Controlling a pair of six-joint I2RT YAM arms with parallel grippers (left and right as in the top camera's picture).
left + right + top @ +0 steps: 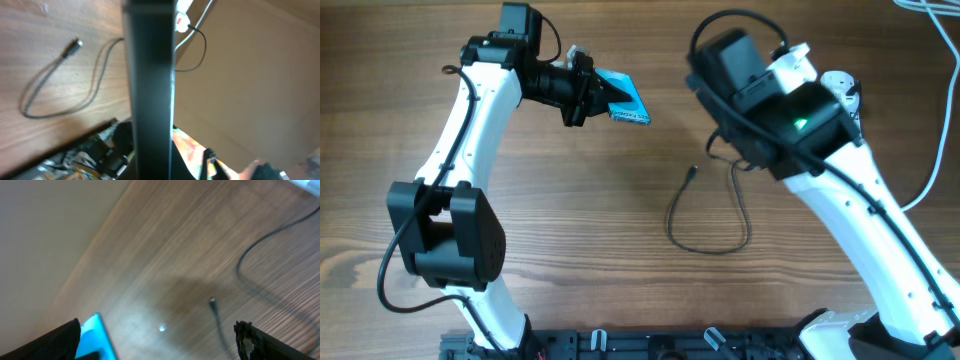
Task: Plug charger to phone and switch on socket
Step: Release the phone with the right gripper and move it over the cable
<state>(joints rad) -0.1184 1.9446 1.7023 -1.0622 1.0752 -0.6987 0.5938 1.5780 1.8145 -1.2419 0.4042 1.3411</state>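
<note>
My left gripper [598, 95] is shut on the phone [628, 100], holding it raised and tilted above the table's far middle. In the left wrist view the phone [150, 85] shows edge-on as a dark upright bar. The charger cable [710, 235] lies looped on the table, its connector tip [692, 171] free; the tip also shows in the left wrist view [75, 44] and the right wrist view [212, 301]. My right gripper [160, 347] is open and empty, above the table to the right of the phone [95, 332] and the tip. The socket [840, 85] is partly hidden behind my right arm.
The socket's thick white cord [932, 150] runs down the right side of the table. The socket's end with red markings shows in the left wrist view [182, 19]. The wooden table [570, 220] spans the view; a black rail runs along its front edge [650, 345].
</note>
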